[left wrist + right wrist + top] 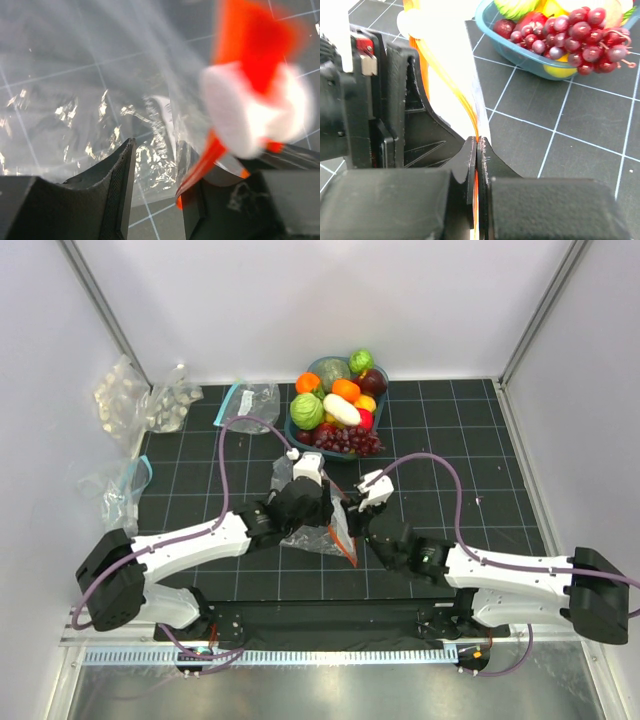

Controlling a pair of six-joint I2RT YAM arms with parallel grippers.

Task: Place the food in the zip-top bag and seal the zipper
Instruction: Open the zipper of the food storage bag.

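Crinkly clear film is all the zip-top bag point(318, 538) amounts to: light, limp and slippery, likely to fold wherever it is pushed. The stiffer orange-red zipper point(202, 162) along its mouth looks the sensible place to take hold. The bag sits mid-table between the two arms, well short of the food point(340, 408) heaped in the teal tub point(517, 46) at the back. The right gripper point(476, 142) is clamped flat on the zipper strip, its arm stretched low from the right base and angled inward. The left gripper point(157, 152) stands partly parted over the film, the strip beside one finger. I think it grips nothing, though the blur makes that hard to swear to. Its arm reaches in diagonally, wrist bent down over the bag.
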